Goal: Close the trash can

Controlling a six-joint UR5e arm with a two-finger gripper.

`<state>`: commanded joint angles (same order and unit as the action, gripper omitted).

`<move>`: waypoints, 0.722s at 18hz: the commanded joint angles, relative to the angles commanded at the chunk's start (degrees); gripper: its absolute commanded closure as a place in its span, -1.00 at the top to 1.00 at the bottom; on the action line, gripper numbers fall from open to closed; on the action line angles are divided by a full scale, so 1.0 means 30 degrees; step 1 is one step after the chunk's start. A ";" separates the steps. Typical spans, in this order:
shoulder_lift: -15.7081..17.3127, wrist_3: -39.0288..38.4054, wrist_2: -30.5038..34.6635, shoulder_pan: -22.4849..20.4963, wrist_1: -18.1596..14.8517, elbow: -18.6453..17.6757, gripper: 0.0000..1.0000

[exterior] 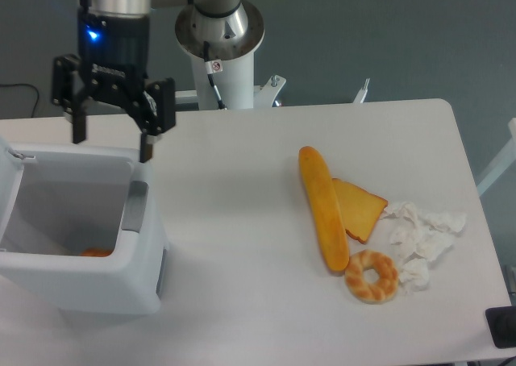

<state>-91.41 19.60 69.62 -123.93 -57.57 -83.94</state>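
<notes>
The trash can [137, 289] is a large white boxy bin at the front left of the table, with its top open. Its white lid [8, 180] stands tilted up at the left edge of the frame. A grey tab [135, 205] lies on the right rim, and something orange [95, 252] rests on the bin's floor. My gripper [112, 149] hangs open above the bin's back rim, with nothing between its fingers. One fingertip [79, 134] is over the middle of that rim and the other over the back right corner.
A baguette [324, 209] lies mid-table with a cheese wedge [360, 207] beside it. A bagel [372, 276] and crumpled white paper [423, 237] lie toward the right front. The robot base [219, 39] stands behind the table.
</notes>
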 joint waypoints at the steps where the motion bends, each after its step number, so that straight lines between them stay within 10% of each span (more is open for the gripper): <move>1: 0.0088 0.0000 -0.0206 0.0058 0.0000 -0.0029 1.00; 13: 0.1466 -0.0380 -0.3747 0.0469 -0.0059 -0.0292 1.00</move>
<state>-87.01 18.46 58.38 -122.52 -57.74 -84.81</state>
